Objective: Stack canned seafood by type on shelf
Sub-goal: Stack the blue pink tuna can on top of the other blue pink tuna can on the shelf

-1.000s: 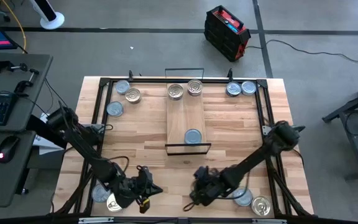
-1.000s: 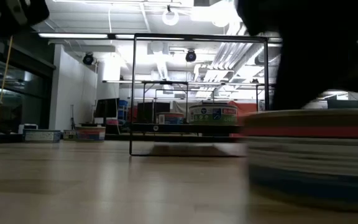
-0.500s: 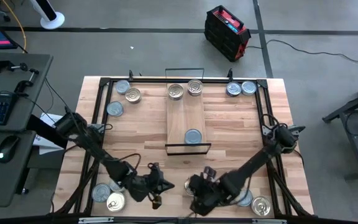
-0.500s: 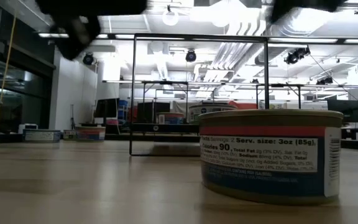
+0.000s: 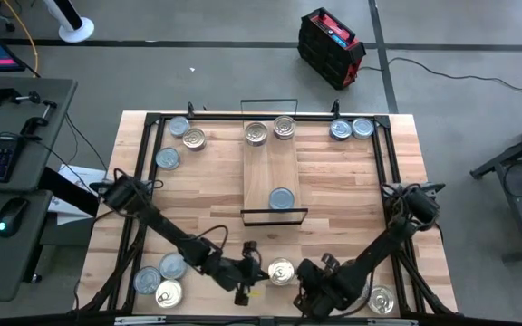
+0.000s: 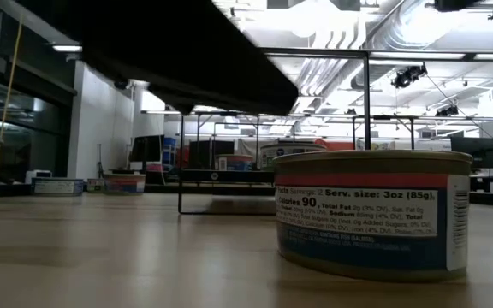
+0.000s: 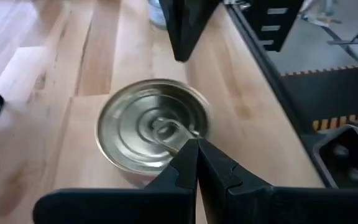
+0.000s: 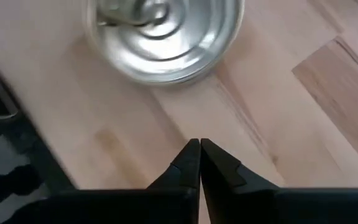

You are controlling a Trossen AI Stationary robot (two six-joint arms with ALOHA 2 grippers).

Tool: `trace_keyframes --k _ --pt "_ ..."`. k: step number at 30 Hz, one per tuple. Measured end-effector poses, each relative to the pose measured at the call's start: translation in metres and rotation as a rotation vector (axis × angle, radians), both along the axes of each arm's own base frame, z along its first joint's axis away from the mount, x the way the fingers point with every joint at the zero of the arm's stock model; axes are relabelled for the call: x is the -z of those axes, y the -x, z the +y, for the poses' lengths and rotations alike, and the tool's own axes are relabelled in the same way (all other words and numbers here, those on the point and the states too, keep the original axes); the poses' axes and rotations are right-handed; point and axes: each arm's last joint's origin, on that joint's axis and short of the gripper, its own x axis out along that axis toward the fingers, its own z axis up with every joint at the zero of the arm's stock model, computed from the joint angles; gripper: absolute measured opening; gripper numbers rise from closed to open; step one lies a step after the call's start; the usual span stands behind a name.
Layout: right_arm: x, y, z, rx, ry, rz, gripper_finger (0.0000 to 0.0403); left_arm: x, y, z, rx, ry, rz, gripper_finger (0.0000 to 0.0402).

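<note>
1. My left fingers (image 5: 246, 282) are resting clenched and empty near the front edge of the tabletop (image 5: 333, 190). In the left wrist view the fingertips (image 7: 194, 163) are pressing together just over the near rim of a ring-pull tin (image 7: 153, 129).
2. My right fingers (image 5: 308, 288) are also staying clenched on nothing, low at the front of the tabletop. The same silver-gold tin (image 5: 281, 271) is lying between my two sets of fingers; the right wrist view is showing it (image 8: 164, 34) a little ahead of my closed fingertips (image 8: 199, 163), not touching them.
3. The shelf (image 5: 272, 167) is lying lengthwise at the tabletop's middle, a black wire frame (image 5: 274, 215) standing at its near end.
4. The shelf is carrying three tins: two ring-pull tins (image 5: 256, 134) sitting at its far end and one blue-grey tin (image 5: 281, 198) sitting at its near end.
5. Three tins (image 5: 181, 138) are lying loose at the far left of the tabletop and two blue-grey tins (image 5: 351, 129) at the far right.
6. Three more tins (image 5: 159, 280) are lying at the front left corner, beside my left arm, and one silver-gold tin (image 5: 381, 300) at the front right corner.
7. In the low view a labelled tin (image 6: 371, 212) is standing upright close to the camera, with the shelf's wire frame (image 6: 274, 128) behind it.
</note>
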Motion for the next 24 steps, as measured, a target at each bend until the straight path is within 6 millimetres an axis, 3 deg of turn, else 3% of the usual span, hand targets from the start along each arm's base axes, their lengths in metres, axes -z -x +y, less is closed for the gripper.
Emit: trace_keyframes --k 9,24 --pt "0.016 -0.011 -0.020 0.009 0.019 -0.009 0.0000 0.004 -0.012 0.019 -0.084 0.027 0.039 0.0000" --pt "0.016 -0.019 -0.027 -0.043 0.058 -0.035 0.0000 0.010 -0.005 0.016 -0.053 0.008 0.114 0.0000"
